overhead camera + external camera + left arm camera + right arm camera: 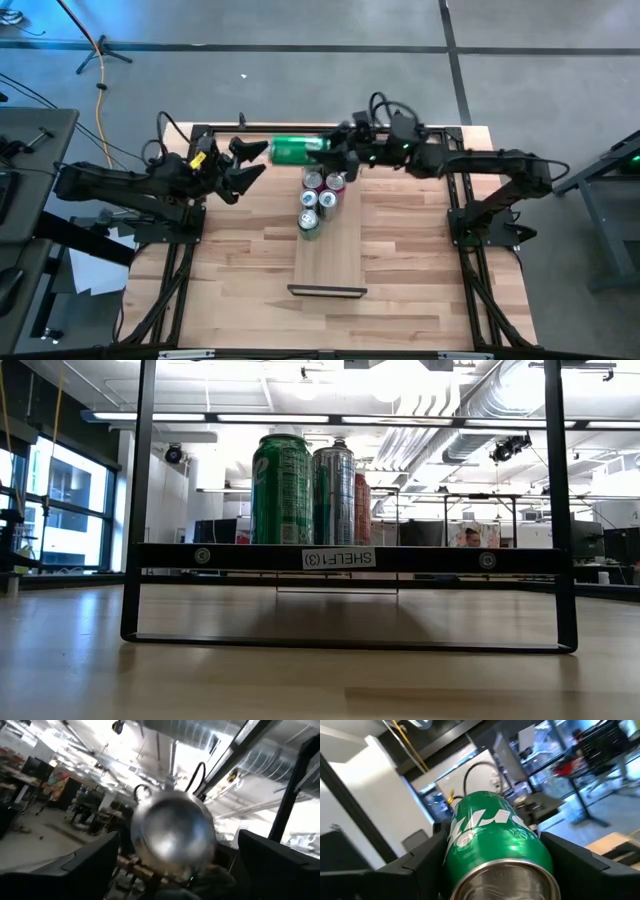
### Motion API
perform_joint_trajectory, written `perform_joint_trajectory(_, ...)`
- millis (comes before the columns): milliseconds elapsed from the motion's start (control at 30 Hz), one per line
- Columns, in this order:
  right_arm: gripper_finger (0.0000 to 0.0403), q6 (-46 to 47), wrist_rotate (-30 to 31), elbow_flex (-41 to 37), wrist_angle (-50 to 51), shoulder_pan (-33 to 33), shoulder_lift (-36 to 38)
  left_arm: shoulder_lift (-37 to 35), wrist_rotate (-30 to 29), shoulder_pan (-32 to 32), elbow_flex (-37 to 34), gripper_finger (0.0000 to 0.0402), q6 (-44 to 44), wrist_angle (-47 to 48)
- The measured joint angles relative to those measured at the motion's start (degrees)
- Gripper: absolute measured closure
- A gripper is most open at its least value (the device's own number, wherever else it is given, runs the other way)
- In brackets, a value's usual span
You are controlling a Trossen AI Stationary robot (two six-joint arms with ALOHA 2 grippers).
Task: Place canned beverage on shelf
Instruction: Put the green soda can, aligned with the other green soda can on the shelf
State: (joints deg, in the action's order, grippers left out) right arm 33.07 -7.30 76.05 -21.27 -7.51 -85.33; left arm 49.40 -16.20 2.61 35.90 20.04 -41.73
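My right gripper (328, 146) is clamped on a green can (293, 150), which lies on its side in the air over the far edge of the table (420, 280), just beyond the far end of the shelf (335, 262). In the right wrist view the can (492, 842) sits between my two dark fingers (420, 855), one against each side of its body, its silver end toward the camera. My left gripper (250, 163) stands with its fingers spread apart, just beside the free end of the can and not touching it; in the left wrist view the can's silver end (172, 827) fills the gap between the fingers (85, 865) with clear space on both sides. The shelf runs from the far middle of the table toward the near edge, a dark frame (327, 291) closing its near end. Five cans (320, 200) stand upright in a tight cluster on the far part of the shelf: red-topped ones at the back, silver ones in the middle, a green one in front. In the low view a green can (281, 490), a silver can (334, 495) and part of a red one (361, 508) stand on the board above a label (339, 558) reading SHELF1(3). The near half of the shelf board carries nothing. Both arms reach in from the table's two sides and meet at the far centre
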Motion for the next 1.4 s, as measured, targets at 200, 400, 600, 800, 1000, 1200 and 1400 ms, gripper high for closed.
perform_joint_trajectory(200,0.0124,-4.46,0.58,0.00,12.22,-0.94,7.63,-8.31,-5.01,0.00,0.00,0.0038,-1.23,12.36)
perform_joint_trajectory(400,0.0124,-6.26,3.48,6.17,37.32,4.85,10.59,-13.72,-11.28,0.01,0.00,0.0038,-2.97,16.99)
perform_joint_trajectory(600,0.0124,-5.14,6.83,18.63,64.23,12.34,4.07,-14.62,-11.90,0.02,0.00,0.0037,-6.91,16.92)
perform_joint_trajectory(800,0.0124,-0.12,7.26,31.73,85.69,16.09,-7.30,-13.95,-11.90,0.02,-0.04,0.0037,-6.83,17.58)
perform_joint_trajectory(1000,0.0124,0.36,7.26,43.05,101.30,17.54,-19.78,-13.72,-12.93,0.02,-0.09,0.0037,-7.19,19.92)
perform_joint_trajectory(1200,0.0124,-1.74,8.38,45.51,110.82,17.56,-30.12,-13.72,-13.34,0.02,-0.09,0.0037,-7.20,22.71)
perform_joint_trajectory(1400,0.0124,-3.26,7.48,44.96,109.31,17.71,-35.21,-13.74,-12.54,0.02,-0.09,0.0037,-7.75,23.03)
